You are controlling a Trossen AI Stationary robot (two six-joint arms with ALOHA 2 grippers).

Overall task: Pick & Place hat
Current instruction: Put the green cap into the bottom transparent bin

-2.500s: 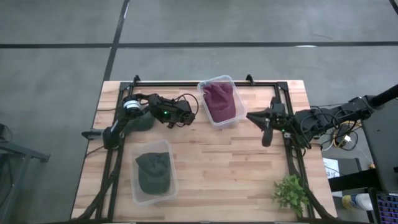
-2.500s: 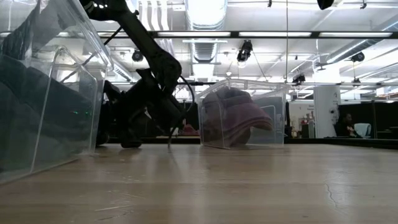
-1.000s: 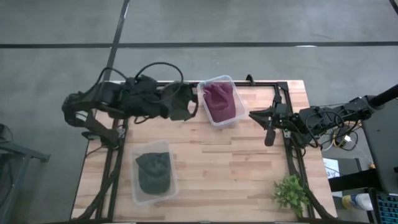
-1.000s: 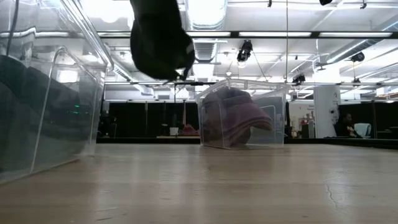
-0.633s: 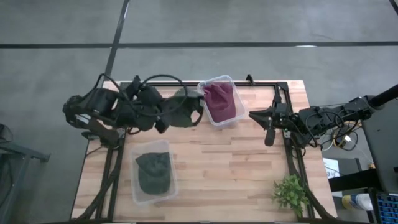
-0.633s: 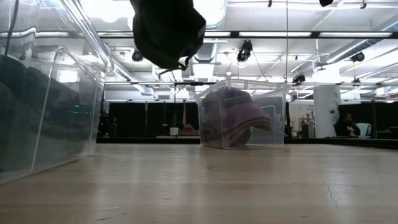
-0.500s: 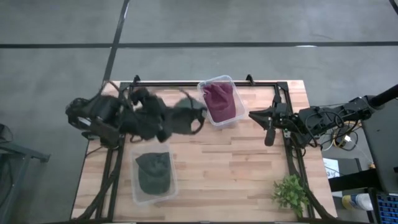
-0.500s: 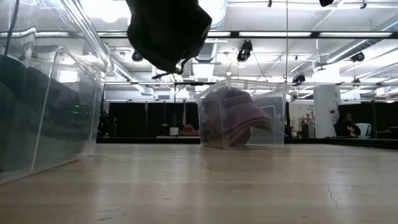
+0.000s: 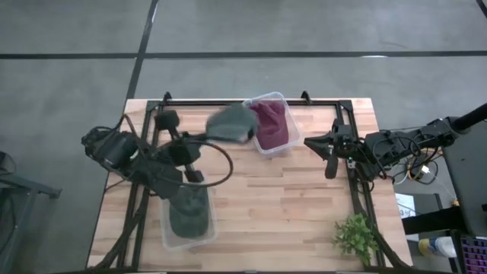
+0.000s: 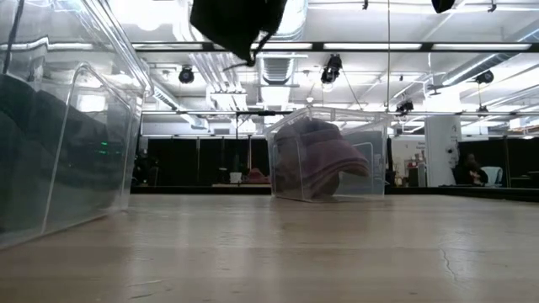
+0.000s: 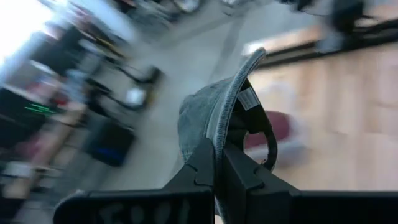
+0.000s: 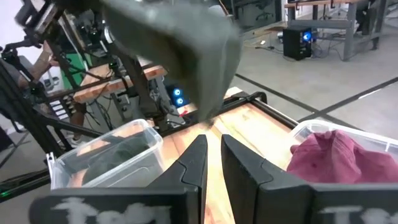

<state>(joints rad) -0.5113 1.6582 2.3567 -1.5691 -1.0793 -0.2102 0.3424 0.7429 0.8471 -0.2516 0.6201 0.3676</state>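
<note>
I see the grey hat [image 9: 232, 123] only as a smear from above, its top cut off in the low view. My left wrist background is all blur.

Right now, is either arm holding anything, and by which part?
The left tool is shut on the grey fabric cap, pinching its edge, lifted above the table. The right tool holds nothing.
</note>
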